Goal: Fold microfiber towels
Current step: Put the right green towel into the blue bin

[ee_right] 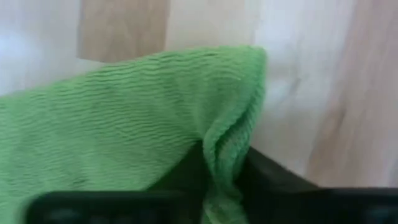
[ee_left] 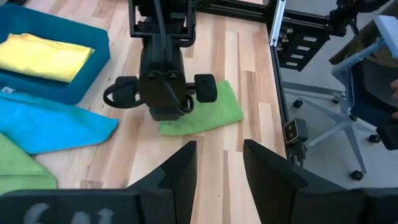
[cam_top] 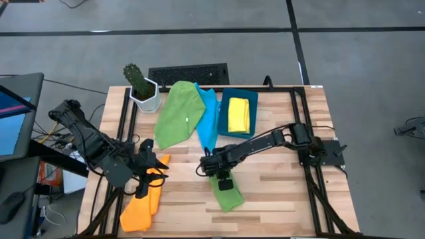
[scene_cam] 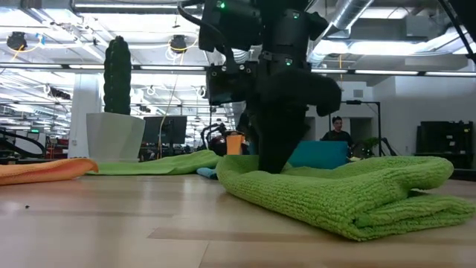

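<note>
Five microfiber towels can be counted: two green, one light blue, one yellow and one orange. One dark blue bin (cam_top: 257, 99) and one potted cactus (cam_top: 141, 86) are also seen on the wooden table (cam_top: 279, 192).

The right gripper (cam_top: 224, 178) is lowered onto the folded green towel (cam_top: 228, 193) near the table's middle. A fold of that towel's edge is seen pinched between its jaws in the right wrist view, with green cloth spreading to one side of the jaws and bare wood on the other.

The left gripper (cam_top: 151, 174) is held over the orange towel (cam_top: 143, 202), its jaws spread with nothing between them; in the left wrist view only bare table lies in the gap.

The second green towel (cam_top: 178, 114) is laid open beyond the right jaws, overlapped beside the light blue towel (cam_top: 208, 116). The yellow towel (cam_top: 239, 114) is folded inside the bin.
</note>
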Robot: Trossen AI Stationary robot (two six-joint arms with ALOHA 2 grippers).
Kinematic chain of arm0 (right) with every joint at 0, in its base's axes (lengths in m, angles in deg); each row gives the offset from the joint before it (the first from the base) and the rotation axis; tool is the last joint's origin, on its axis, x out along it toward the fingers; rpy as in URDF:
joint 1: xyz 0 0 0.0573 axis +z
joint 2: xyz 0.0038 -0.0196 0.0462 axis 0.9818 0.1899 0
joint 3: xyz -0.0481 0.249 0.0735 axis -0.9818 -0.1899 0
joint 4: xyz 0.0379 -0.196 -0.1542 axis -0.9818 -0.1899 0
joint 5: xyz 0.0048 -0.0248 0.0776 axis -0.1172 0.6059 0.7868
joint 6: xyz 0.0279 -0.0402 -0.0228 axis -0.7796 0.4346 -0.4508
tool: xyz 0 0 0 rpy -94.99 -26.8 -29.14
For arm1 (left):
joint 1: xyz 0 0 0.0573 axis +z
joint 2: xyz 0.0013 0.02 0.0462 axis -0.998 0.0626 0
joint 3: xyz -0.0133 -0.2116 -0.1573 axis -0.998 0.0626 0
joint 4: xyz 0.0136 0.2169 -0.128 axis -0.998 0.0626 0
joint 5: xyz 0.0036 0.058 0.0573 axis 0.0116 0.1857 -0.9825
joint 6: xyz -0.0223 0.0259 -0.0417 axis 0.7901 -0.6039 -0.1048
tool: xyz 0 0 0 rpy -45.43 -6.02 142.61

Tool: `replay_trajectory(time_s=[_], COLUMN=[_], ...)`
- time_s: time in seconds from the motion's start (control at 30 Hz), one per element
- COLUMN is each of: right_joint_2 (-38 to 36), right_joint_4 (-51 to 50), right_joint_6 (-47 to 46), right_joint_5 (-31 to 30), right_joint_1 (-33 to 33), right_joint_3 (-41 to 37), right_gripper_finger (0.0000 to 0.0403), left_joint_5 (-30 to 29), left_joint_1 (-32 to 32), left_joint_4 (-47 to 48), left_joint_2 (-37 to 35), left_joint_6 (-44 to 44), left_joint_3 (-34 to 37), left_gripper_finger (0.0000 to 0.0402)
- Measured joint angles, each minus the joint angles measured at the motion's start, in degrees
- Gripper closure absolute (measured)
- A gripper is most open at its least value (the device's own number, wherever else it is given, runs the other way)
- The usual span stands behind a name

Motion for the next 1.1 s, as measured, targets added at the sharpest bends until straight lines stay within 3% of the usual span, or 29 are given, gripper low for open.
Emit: replay_trajectory(time_s=[0.07,0.2,0.4,0.83,1.1], right_joint_2=[0.01,0.43,-4.82,-17.73,-21.30], right_joint_4=[-0.62,-2.25,-3.96,-15.81,-20.52], right_joint_6=[-1.52,-6.46,-8.98,-10.17,-1.45], right_joint_5=[0.77,1.49,2.08,-3.97,-4.83], right_joint_1=[-0.08,-0.84,-4.25,-16.49,-28.09], right_joint_3=[0.58,2.51,3.68,4.06,4.15], right_gripper_finger=[0.0379,0.0379,0.0379,0.0380,0.0380], left_joint_5=[-0.02,0.76,4.27,4.09,-4.67], left_joint_1=[0.00,0.00,-0.39,-2.03,-2.01], left_joint_4=[0.00,0.92,1.20,7.25,11.39], left_joint_2=[0.00,0.00,-1.09,-6.58,-9.45], left_joint_6=[0.00,0.02,0.97,-3.76,-7.95], left_joint_3=[0.00,0.00,0.00,0.00,0.00], left_gripper_finger=[0.0278,0.0278,0.0278,0.0278,0.0278])
